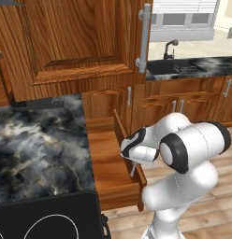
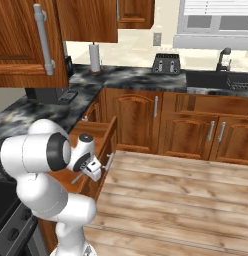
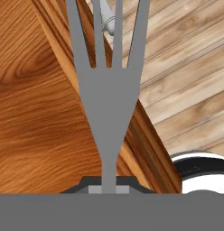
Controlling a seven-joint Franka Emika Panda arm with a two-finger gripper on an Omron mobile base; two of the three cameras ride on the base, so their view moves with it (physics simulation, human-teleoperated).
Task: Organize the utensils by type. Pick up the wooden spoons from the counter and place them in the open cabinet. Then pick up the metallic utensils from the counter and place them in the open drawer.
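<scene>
A wooden kitchen with reddish-brown cabinets surrounds the black marbled counter [image 1: 38, 144], which runs along the left. Beside it the open drawer [image 1: 106, 163] is pulled out, its flat wooden bottom bare. Over the drawer's outer front corner hangs the gripper [image 1: 134, 164], nearly closed and pinching the handle of the grey fork [image 3: 107, 85], whose tines point away above the drawer's side.

One fork [image 3: 107, 90], one open drawer [image 1: 108, 163], one toaster [image 2: 166, 63]
</scene>
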